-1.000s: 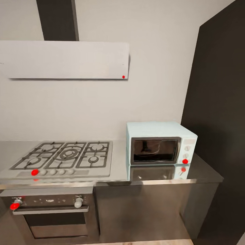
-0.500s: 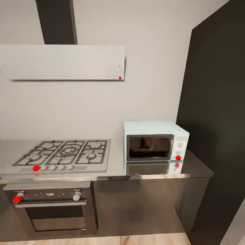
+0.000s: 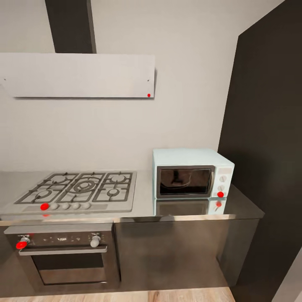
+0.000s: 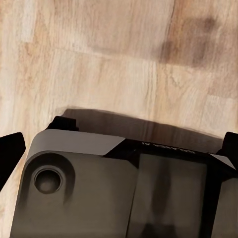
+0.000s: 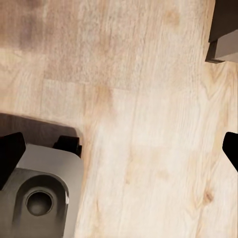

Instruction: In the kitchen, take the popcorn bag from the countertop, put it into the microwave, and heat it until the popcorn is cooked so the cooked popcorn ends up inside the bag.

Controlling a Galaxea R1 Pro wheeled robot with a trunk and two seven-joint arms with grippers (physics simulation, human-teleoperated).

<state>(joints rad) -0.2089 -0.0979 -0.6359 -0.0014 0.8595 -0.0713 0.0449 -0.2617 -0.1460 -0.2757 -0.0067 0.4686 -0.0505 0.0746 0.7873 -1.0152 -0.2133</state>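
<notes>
Clearly I am on the approach, with nothing grasped yet. Ahead, the microwave (image 3: 193,174) sits with its door closed at the right end of the tabletop (image 3: 144,205), beside the gas hob (image 3: 77,191) and above the plain cabinet. I cannot spot the popcorn bag anywhere on that surface. Both wrist cameras look down at the wooden floor (image 5: 139,99), with dark fingertips at the frame edges, so both jaws look spread and hold nothing. Next I judge I must search along the tabletop for the bag.
</notes>
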